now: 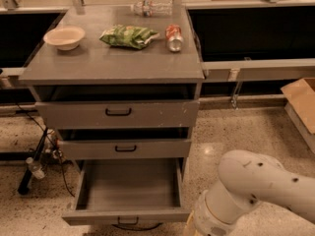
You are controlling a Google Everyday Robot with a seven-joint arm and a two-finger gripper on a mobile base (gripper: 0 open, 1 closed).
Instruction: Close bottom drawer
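A grey cabinet [113,68] is seen in the middle of the room, and every place here is told from it. Three drawers are set in the front of the cabinet. The bottom drawer [129,187] is the lowest of them, and it is pulled far out toward the camera. Its flat grey inside is shown, and nothing is seen in it. A small black handle [128,221] is fixed on its short front panel. Above it, the middle drawer [157,149] and the top drawer [157,113] are pushed nearly in, with a dark gap left over each one. On top of the cabinet, a pale bowl [64,37] is placed at the left. A green bag [129,36] is laid in the middle, and a can [173,37] is laid on its side just right of the bag. A clear bottle [151,8] is laid at the back edge. The white robot arm [256,186] is seen low down to the right of the cabinet, near the front corner of the bottom drawer and apart from it. The gripper is cut off below the picture edge there, and it is shut, but it cannot be told if anything is held. A cardboard box [301,102] is set on the floor far to the right of the cabinet, and black cables [44,151] are spread on the floor to its left.
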